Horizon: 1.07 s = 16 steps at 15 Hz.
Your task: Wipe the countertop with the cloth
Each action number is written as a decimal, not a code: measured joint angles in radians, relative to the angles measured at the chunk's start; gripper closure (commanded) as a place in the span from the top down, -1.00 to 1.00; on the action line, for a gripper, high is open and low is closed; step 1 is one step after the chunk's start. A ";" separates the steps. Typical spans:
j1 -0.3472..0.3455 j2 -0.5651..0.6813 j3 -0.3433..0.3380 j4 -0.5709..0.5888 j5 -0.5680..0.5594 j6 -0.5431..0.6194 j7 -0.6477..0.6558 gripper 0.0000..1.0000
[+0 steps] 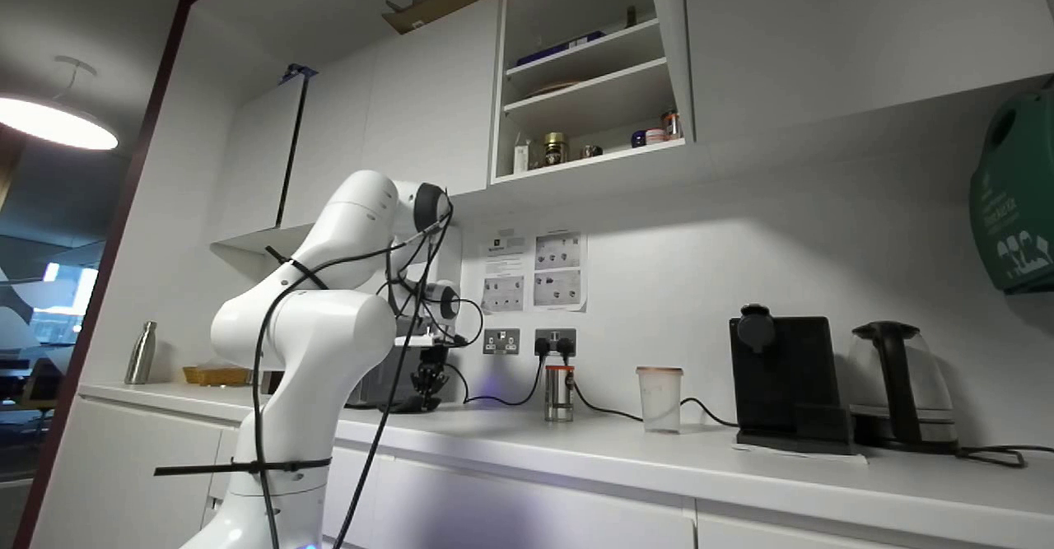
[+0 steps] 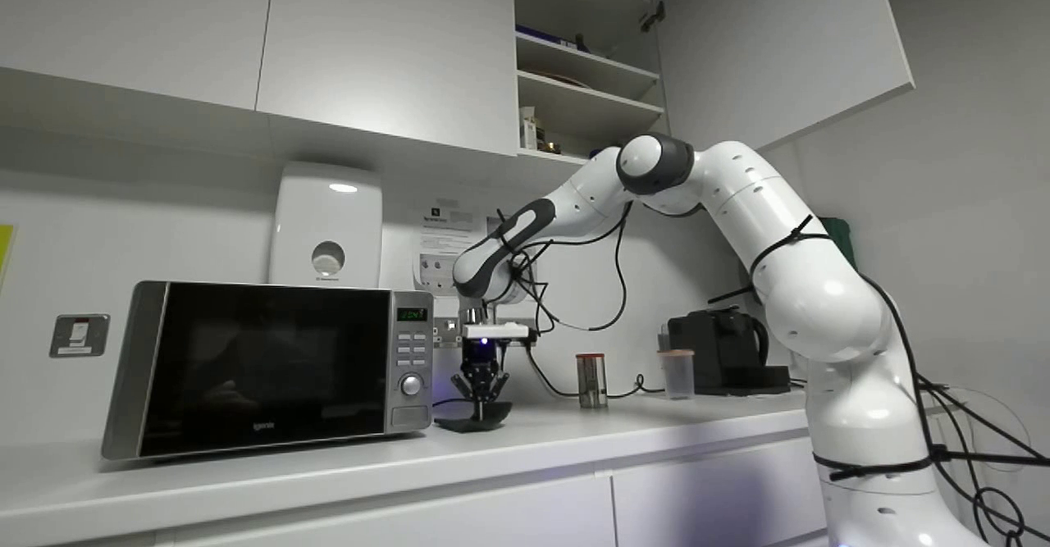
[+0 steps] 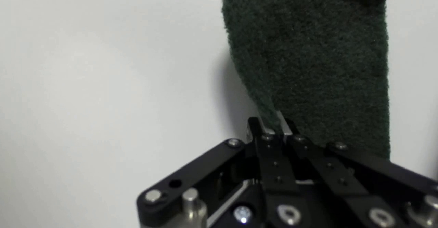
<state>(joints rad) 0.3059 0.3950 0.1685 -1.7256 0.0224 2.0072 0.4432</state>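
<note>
The countertop point(image 1: 510, 430) is a long white worktop along the wall, seen in both exterior views point(image 2: 541, 439). The cloth point(image 3: 325, 60) is a dark green-grey felt-like rag in the wrist view. In an exterior view the cloth point(image 2: 469, 424) is a thin dark shape lying on the countertop, its right end raised. My gripper point(image 3: 276, 123) is shut on a raised fold of the cloth, with the rest spread to the right. The gripper point(image 2: 481, 403) points down, just right of the microwave, its fingertips close to the countertop. The cloth's far end is cut off in the wrist view.
The microwave point(image 2: 271, 366) stands close beside the gripper. A metal tin point(image 1: 559, 394), a plastic cup point(image 1: 659, 401), a black coffee machine point(image 1: 786, 384) and a kettle point(image 1: 902, 388) stand along the countertop. Black cables run by the wall. An open wall cupboard point(image 1: 589, 92) is above.
</note>
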 measured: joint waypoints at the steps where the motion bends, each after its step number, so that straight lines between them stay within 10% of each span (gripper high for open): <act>1: -0.005 -0.019 0.000 -0.028 0.017 0.002 -0.017 -0.98; 16: -0.212 -0.561 -0.103 -0.739 0.188 0.047 -0.166 -0.98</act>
<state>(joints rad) 0.0943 -0.1664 0.0657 -2.4646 0.2103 2.0539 0.2772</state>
